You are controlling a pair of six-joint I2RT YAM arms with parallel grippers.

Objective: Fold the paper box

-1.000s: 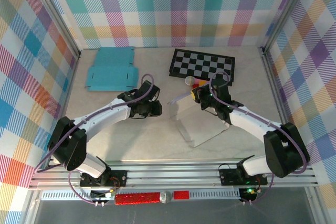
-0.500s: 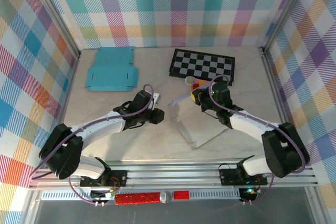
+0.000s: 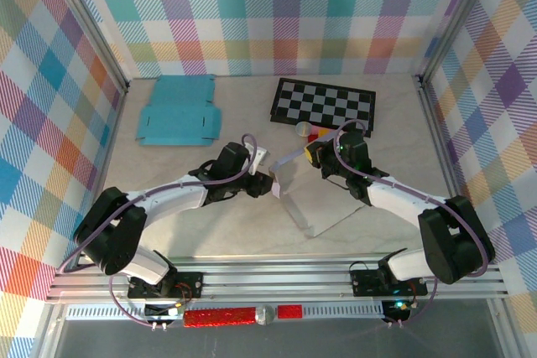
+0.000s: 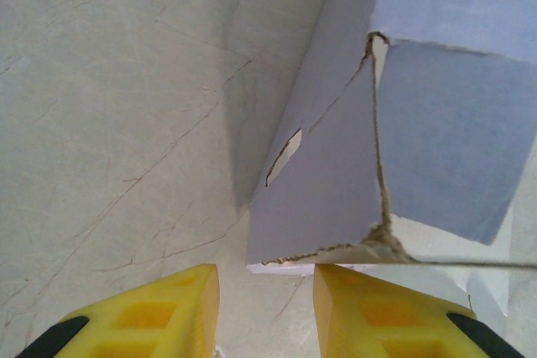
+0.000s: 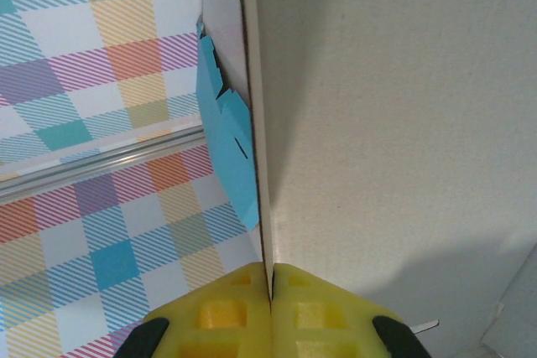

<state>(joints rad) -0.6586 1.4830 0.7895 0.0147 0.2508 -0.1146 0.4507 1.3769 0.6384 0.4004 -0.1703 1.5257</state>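
Paper box (image 3: 323, 207) sits half-folded mid-table, between the arms. Left gripper (image 4: 267, 278) is just short of its raised flap, fingers apart with nothing in them. Right gripper (image 5: 271, 278) is pinched tight on a panel edge. Blue cardboard sheet (image 3: 178, 111) and checkerboard (image 3: 323, 104) lie at the back.

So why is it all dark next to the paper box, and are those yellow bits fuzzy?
Left wrist view: the paper box blocks the light, so a soft grey shadow falls on the table beside it, and the yellow fingers look a little soft, sitting so near the lens. Right wrist view: a shadow darkens the box's lower right corner. Top external view: even light, everything sharp.
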